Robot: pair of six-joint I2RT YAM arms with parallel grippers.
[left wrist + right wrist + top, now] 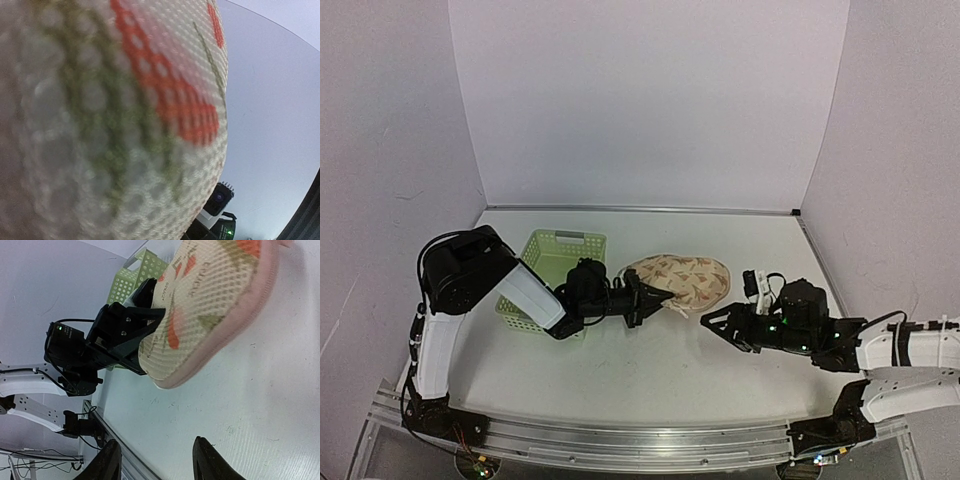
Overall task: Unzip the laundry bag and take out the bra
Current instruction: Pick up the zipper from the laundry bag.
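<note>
Left gripper [660,296] looks clamped on the near-left end of the laundry bag [688,278]. In the right wrist view one finger sits over the printed top and the other under the end, with fabric between them. The left wrist view shows only blurred mesh right against the lens, so no fingers are visible there, which fits a close grip.

Right gripper [708,324] has its fingers [107,462] spread wide and holds nothing. The bag lies ahead of those fingertips, a short gap away, not touching.

The bag is held up off the table [650,380], with the light green lattice basket [552,262] behind the left gripper's wrist.

Progress:
- The pale pink zip edging [262,290] runs unbroken along the side facing the right fingers, so the zip reads as closed.
- I can't pick out the zip pull in any view.
- No bra is visible.

My read is that the bag is anchored and nothing else is done. What's left:
- Find the pull.
- Pinch it with the right fingers.
- Run the zip round while the left holds.
- Reach in and extract the bra.

The main risk is the bag sliding if the left grip only has the padded edge.
</note>
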